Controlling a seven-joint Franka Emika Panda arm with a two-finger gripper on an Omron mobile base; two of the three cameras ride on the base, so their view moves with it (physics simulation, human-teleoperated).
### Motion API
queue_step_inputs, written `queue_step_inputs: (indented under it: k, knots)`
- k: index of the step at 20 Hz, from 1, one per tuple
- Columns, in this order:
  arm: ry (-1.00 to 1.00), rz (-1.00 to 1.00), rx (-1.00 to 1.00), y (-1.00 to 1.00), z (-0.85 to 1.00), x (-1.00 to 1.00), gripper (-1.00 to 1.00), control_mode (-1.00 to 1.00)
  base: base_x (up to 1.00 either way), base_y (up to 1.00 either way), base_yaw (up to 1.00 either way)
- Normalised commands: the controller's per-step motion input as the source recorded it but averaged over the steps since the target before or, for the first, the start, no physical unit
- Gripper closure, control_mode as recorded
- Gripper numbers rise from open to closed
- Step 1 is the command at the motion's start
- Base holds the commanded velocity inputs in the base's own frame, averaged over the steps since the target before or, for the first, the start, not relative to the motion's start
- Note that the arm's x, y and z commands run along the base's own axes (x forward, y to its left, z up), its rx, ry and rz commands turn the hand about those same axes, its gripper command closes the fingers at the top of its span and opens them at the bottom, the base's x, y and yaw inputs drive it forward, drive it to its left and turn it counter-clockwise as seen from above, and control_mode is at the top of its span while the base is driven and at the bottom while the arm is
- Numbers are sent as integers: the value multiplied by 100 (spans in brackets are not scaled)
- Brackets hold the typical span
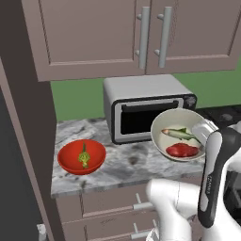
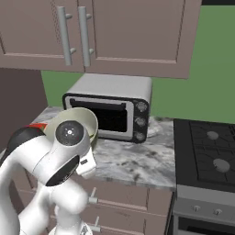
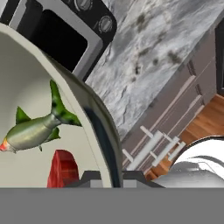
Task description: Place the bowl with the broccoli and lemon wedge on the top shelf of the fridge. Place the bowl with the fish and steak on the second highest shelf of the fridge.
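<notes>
So your hand [image 3: 101, 177] is clamped shut on the rim of the white bowl [image 1: 179, 134], and the bowl's up off the surface [image 1: 127, 162], tipped so its open side faces the left base camera. In there you can see the fish [image 1: 180, 134] sitting above the steak [image 1: 182, 150], both still inside. The hand view shows the same thing up close: the fish [image 3: 37, 127] and the steak [image 3: 63, 168] on the inside wall, with the bowl's rim [image 3: 94, 118] running down to where the fingers pinch it.

From the left base view the white bowl hangs in front of the right half of the toaster oven [image 1: 148, 110], out over the near edge of the surface. From the right base view it's [image 2: 82, 120] mostly tucked behind your arm's wrist joint, just left of the toaster oven [image 2: 112, 108].

The red bowl [image 1: 81, 156] is sitting flat on the surface, left side, well apart from the white one, with a green piece [image 1: 84, 156] in the middle. Can't tell broccoli from lemon at this size.

Cabinets [image 1: 136, 33] overhead, drawers [image 1: 117, 207] under the surface, and a stove [image 2: 206, 156] off to the right.
</notes>
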Motion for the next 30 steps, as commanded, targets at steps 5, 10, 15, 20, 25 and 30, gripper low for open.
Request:
queue_step_inputs:
  k: [5, 10, 15, 20, 25, 30]
  knots:
    - [0, 0, 0, 0, 0, 0, 100, 100, -30, -56, 59]
    - [0, 0, 0, 0, 0, 0, 100, 100, -77, -70, 73]
    - [0, 0, 0, 0, 0, 0, 100, 100, -33, -14, 97]
    - [0, 0, 0, 0, 0, 0, 100, 100, -15, 32, 99]
    - [0, 0, 0, 0, 0, 0, 100, 100, -11, 93, 79]
    - [0, 0, 0, 0, 0, 0, 100, 100, 26, 100, 45]
